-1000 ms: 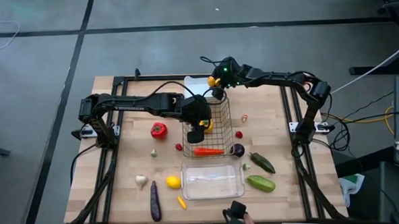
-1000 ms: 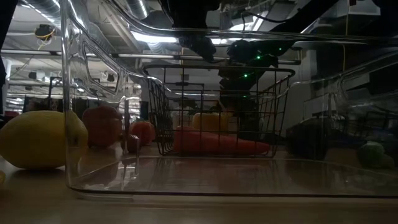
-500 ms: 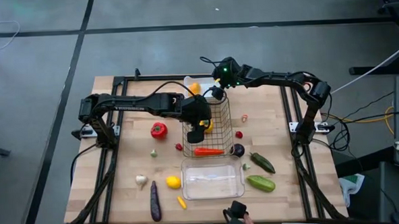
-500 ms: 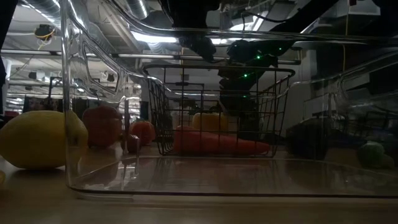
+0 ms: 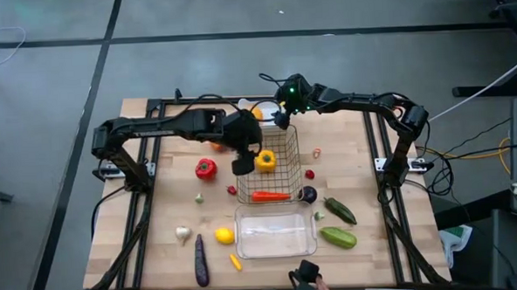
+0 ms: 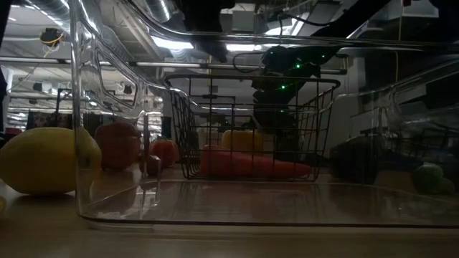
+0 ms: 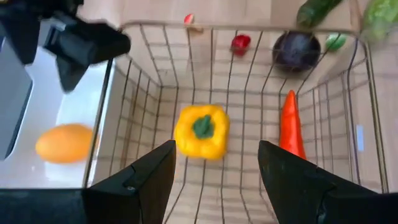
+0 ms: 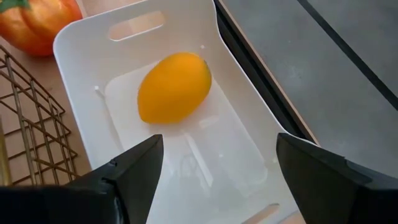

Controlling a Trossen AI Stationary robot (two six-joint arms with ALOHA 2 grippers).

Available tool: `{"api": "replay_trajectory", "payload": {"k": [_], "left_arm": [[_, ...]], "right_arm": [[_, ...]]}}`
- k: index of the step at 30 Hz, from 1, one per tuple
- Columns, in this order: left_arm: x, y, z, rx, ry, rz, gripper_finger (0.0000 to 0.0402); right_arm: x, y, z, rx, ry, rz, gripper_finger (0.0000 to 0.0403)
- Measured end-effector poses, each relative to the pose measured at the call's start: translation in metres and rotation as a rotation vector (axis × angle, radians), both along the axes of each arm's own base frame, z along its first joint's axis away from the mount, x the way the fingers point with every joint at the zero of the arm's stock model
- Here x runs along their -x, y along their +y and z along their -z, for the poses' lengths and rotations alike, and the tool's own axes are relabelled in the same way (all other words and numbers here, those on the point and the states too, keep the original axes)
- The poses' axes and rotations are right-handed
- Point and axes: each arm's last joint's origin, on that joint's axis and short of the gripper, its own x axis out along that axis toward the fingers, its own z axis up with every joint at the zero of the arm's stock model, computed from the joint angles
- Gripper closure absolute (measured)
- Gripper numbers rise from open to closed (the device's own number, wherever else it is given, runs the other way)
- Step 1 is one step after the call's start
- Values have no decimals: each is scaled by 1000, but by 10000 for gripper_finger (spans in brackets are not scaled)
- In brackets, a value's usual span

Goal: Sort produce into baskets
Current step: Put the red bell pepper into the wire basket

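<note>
Above the wire basket (image 7: 249, 112), left hand (image 7: 214, 180) hangs spread and empty over a yellow pepper (image 7: 201, 130); right hand (image 8: 214, 177), spread, hovers over the white tray (image 8: 242, 143) holding an orange fruit (image 8: 174, 87). Both drops appear done; next comes fetching loose produce.

yellow pepper (image 7: 201, 130) showing green stem | carrot (image 7: 291, 126) showing orange | white tray (image 8: 236, 168) holding yellow-orange fruit (image 8: 174, 87)

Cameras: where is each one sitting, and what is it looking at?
High view: above, looking down; both arms, wire basket.
Low view: table height, through the clear tray; no clear gripper.
Left wrist: left gripper above yellow pepper.
Right wrist: right gripper above white tray.
Shared: left wrist, high see the pepper.
</note>
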Motion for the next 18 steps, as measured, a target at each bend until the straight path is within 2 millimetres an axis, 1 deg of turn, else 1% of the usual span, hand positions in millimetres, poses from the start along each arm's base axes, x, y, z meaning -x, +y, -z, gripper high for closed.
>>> {"api": "replay_trajectory", "payload": {"k": [6,10,13,18], "left_arm": [[7,-1,2,9,61,1,176],[14,-3,5,32,139,-19,176],[19,-4,8,63,194,-62,176],[25,-4,10,135,239,-194,176]], "right_arm": [[0,0,0,0,-1,-1,93],[0,0,0,0,-2,-2,93],[0,0,0,0,-2,-2,93],[0,0,0,-1,-2,-2,93]]}}
